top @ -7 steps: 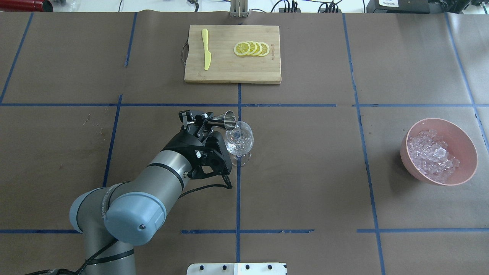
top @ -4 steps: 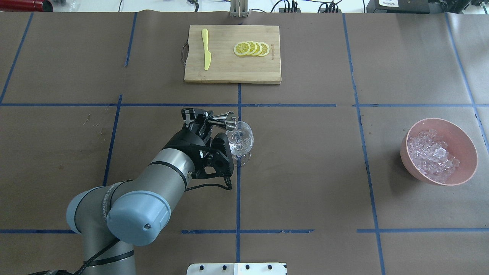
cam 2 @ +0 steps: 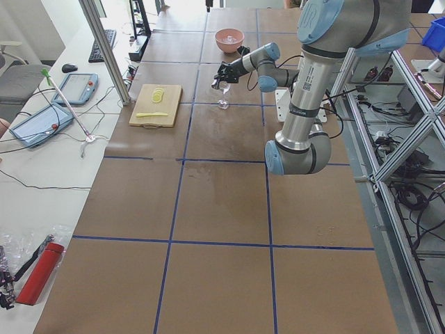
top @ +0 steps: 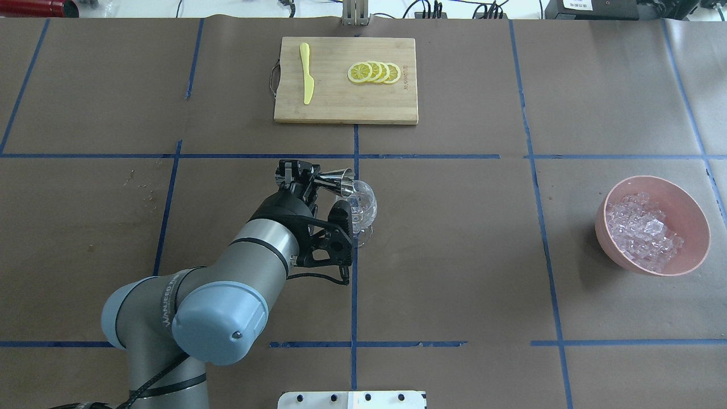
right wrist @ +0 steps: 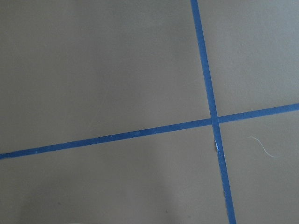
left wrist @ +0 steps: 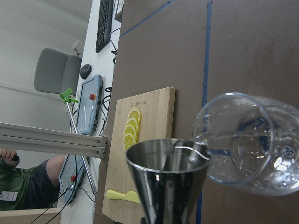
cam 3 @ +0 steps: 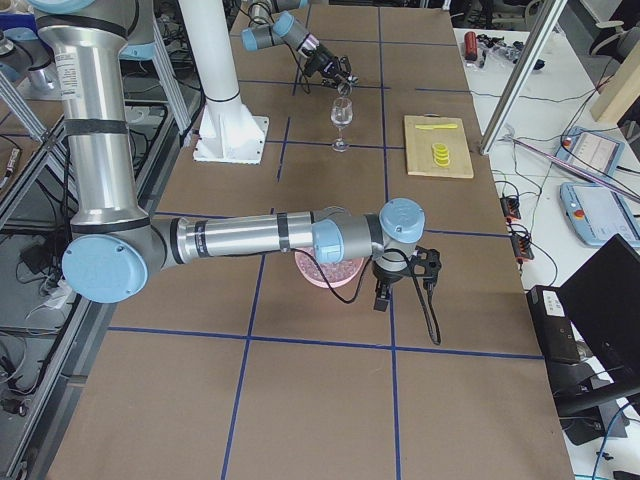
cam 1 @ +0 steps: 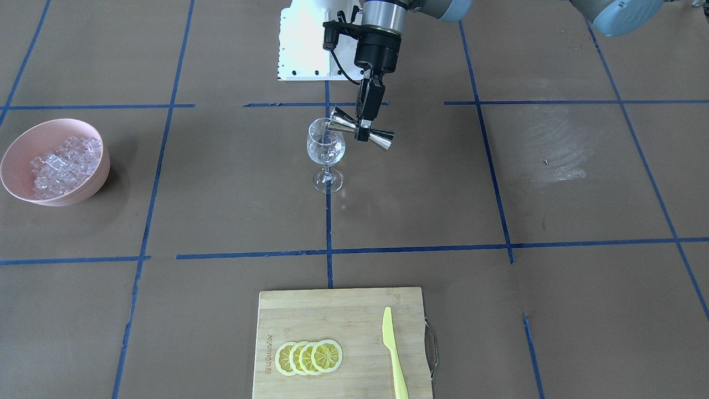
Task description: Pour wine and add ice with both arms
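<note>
My left gripper [top: 304, 179] is shut on the waist of a steel jigger [top: 338, 178] and holds it tipped on its side. The jigger's mouth is at the rim of a clear wine glass [top: 363, 207] standing at the table's middle. In the front view the gripper [cam 1: 365, 130] comes down from above, with the jigger [cam 1: 340, 123] right of the glass [cam 1: 325, 149]. The left wrist view shows the jigger [left wrist: 168, 182] against the glass [left wrist: 252, 144], which holds clear liquid. Ice [top: 642, 230] fills a pink bowl [top: 698, 238] at the right. My right gripper [cam 3: 402, 280] hangs beside the bowl; it is empty, but I cannot tell whether it is open.
A wooden cutting board [top: 335, 108] at the far middle holds several lemon slices [top: 375, 72] and a yellow knife [top: 306, 74]. A white pedestal [cam 1: 302, 50] stands at the robot's side of the table. Blue tape lines cross the brown table cover.
My left wrist has turned a little. The jigger's mouth now sits closer over the glass's rim. The glass and the bowl have not moved.
</note>
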Robot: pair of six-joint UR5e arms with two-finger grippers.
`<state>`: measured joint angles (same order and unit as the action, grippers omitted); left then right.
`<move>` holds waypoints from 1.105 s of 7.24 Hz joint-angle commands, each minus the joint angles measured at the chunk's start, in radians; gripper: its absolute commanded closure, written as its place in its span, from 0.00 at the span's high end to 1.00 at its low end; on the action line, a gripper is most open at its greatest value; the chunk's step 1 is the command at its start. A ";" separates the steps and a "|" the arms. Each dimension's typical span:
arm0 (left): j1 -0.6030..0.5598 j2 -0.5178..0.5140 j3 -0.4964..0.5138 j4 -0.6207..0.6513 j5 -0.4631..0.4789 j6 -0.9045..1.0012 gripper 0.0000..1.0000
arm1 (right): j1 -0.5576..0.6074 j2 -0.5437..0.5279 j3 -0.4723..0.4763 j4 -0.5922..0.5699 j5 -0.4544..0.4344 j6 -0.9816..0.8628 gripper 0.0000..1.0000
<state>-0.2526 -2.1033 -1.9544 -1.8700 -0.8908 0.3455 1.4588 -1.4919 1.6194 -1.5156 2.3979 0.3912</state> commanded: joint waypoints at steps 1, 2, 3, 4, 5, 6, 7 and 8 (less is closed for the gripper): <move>0.000 -0.014 -0.003 0.072 0.001 0.030 0.00 | 0.000 -0.001 0.002 0.000 0.000 0.000 1.00; 0.000 -0.032 -0.004 0.086 0.001 0.065 0.00 | 0.000 0.001 -0.003 0.000 0.000 0.000 1.00; 0.000 -0.034 -0.007 0.113 0.001 0.072 0.00 | 0.000 0.001 -0.001 0.000 0.000 0.000 1.00; 0.000 -0.049 -0.008 0.136 0.001 0.075 0.00 | 0.000 0.001 0.002 0.000 0.000 0.000 1.00; 0.000 -0.050 -0.008 0.140 0.001 0.101 0.00 | 0.000 0.001 0.000 0.000 0.000 0.000 1.00; -0.002 -0.053 -0.008 0.140 0.001 0.107 0.00 | 0.000 -0.001 0.000 0.000 0.000 0.000 1.00; -0.002 -0.054 -0.008 0.140 0.001 0.107 0.00 | 0.000 0.001 -0.001 0.000 0.000 0.000 1.00; -0.004 -0.054 -0.009 0.138 0.001 0.107 0.00 | 0.000 -0.001 0.000 0.000 0.000 0.000 1.00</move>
<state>-0.2550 -2.1560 -1.9624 -1.7314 -0.8897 0.4505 1.4588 -1.4917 1.6195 -1.5156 2.3976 0.3912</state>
